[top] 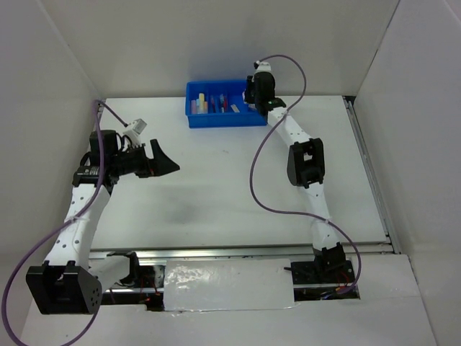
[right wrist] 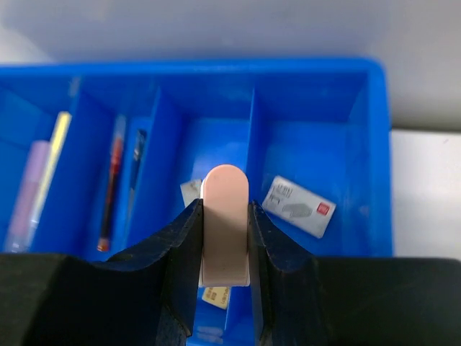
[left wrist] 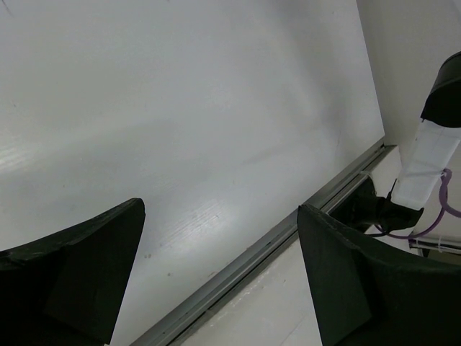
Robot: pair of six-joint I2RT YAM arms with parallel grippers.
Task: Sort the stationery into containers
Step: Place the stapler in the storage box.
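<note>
- The right fingers (right wrist: 181,245) are shut tight on a beige eraser (right wrist: 225,216), one on each flank, with its rounded end poking out past the tips.
- It hangs over the right-hand part of the blue tray (right wrist: 216,66), above the third compartment from the left and just beside the divider to the fourth.
- To my eye the step in hand is the drop. I'd ease lower, inside the walls, and keep off that divider so the eraser cannot land astride it or tip next door.
- Open gently: rubber may cling to one finger, so a slow release and a straight lift look safest.
- The third compartment holds a small white piece (right wrist: 190,192). The fourth holds a white labelled eraser (right wrist: 299,207) lying flat. Either looks a fitting home.
- In the second compartment a red pen (right wrist: 112,194) and a blue pen (right wrist: 137,169) lie lengthwise, side by side.
- The far-left compartment holds a pale yellow bar (right wrist: 56,155) with a pale lilac item (right wrist: 29,194) beside it. What that item is, I cannot tell.
- The left fingers (left wrist: 79,281) are spread wide with nothing between them, above the tabletop (left wrist: 216,108) and well apart from the tray.
</note>
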